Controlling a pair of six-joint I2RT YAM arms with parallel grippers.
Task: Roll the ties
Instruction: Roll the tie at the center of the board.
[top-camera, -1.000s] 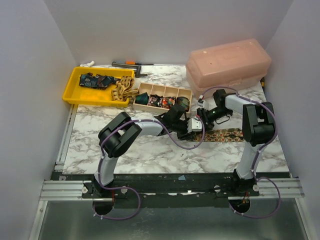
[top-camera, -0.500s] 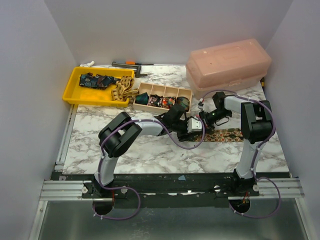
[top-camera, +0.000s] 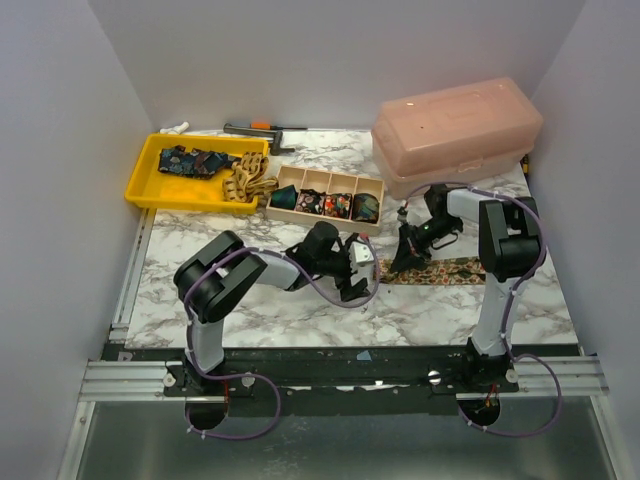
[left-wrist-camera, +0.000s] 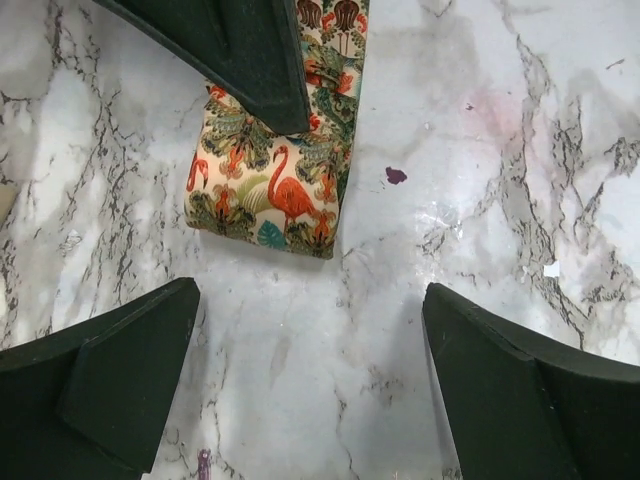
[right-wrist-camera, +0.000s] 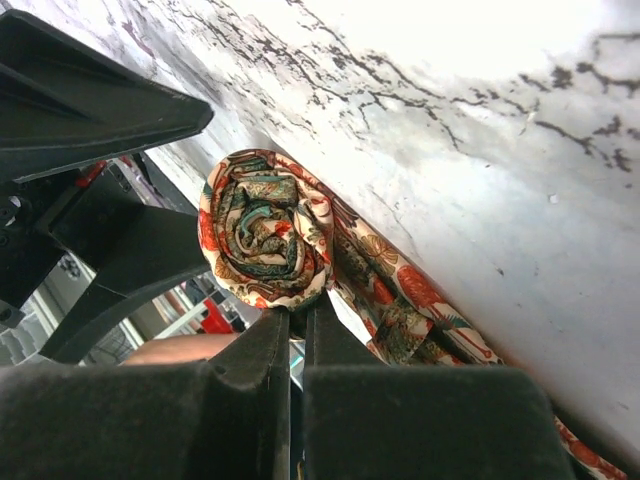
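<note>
Cloth likely soft, light, apt to unwind — pinch tie coil (right-wrist-camera: 265, 225) across its layers; right pincer (right-wrist-camera: 297, 320) pressed together, left pincer (left-wrist-camera: 310, 300) spread.

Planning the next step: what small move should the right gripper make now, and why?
The right gripper is pinched shut on the partly coiled flamingo-patterned cloth tie, its flat tail lies unrolled, and the left gripper stands open, clear of it. So probably: turn the coil one more wrap along that tail.
</note>
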